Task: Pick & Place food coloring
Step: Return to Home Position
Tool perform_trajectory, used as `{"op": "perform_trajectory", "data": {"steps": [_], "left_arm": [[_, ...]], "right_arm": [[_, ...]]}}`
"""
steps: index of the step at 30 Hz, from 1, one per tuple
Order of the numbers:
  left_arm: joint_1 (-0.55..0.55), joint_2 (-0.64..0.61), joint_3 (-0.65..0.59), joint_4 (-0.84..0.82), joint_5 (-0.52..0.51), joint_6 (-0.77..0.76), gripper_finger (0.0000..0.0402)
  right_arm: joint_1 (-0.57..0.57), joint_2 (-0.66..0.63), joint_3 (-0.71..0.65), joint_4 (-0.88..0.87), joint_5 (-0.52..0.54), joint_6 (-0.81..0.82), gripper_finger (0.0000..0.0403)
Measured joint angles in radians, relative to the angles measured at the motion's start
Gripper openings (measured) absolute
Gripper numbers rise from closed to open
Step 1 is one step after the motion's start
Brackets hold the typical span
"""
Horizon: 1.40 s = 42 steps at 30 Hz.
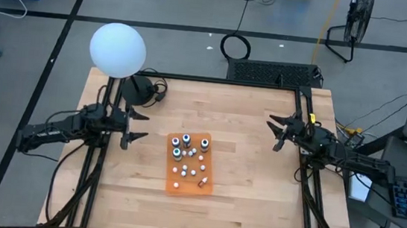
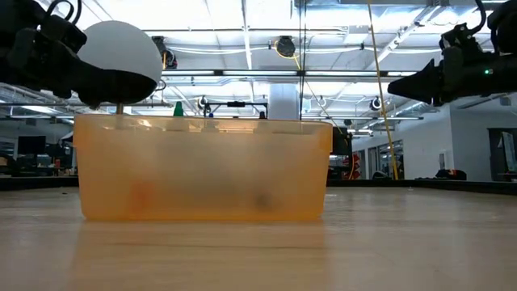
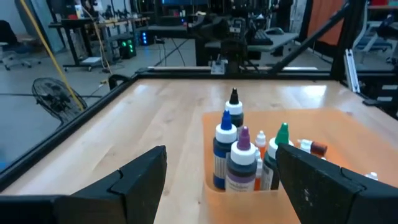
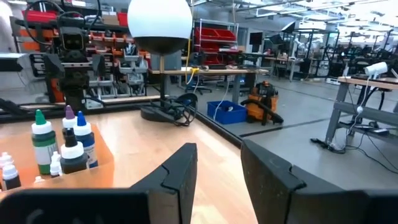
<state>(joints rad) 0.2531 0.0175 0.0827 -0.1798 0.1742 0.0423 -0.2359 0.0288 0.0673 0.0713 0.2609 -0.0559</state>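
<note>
The food coloring (image 1: 188, 154) is a cluster of small bottles with blue, purple, green and black tops (image 3: 239, 155), standing upright in a shallow orange bin (image 1: 204, 185). They also show in the right wrist view as bottles (image 4: 62, 146). My left gripper (image 1: 141, 125) hovers open just left of the bin, pointing level at it, with nothing between its fingers (image 3: 140, 180). My right gripper (image 1: 276, 133) hovers to the bin's right, well apart from it. Its fingers (image 4: 180, 177) stand a small gap apart with nothing between them.
A white globe lamp (image 1: 117, 49) on a dark base (image 1: 140, 91) stands at the table's far left corner. In the low view the orange bin's wall (image 2: 202, 168) fills the middle. Bare wood lies around the bin on all sides.
</note>
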Motion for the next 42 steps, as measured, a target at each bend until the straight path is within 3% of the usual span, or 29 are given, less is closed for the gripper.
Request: {"op": "perform_trajectory", "data": {"steps": [42], "left_arm": [[0.000,0.004,0.000,0.005,0.000,0.004,0.0299]], "right_arm": [[0.000,0.005,-0.002,0.029,0.000,0.002,0.0114]]}}
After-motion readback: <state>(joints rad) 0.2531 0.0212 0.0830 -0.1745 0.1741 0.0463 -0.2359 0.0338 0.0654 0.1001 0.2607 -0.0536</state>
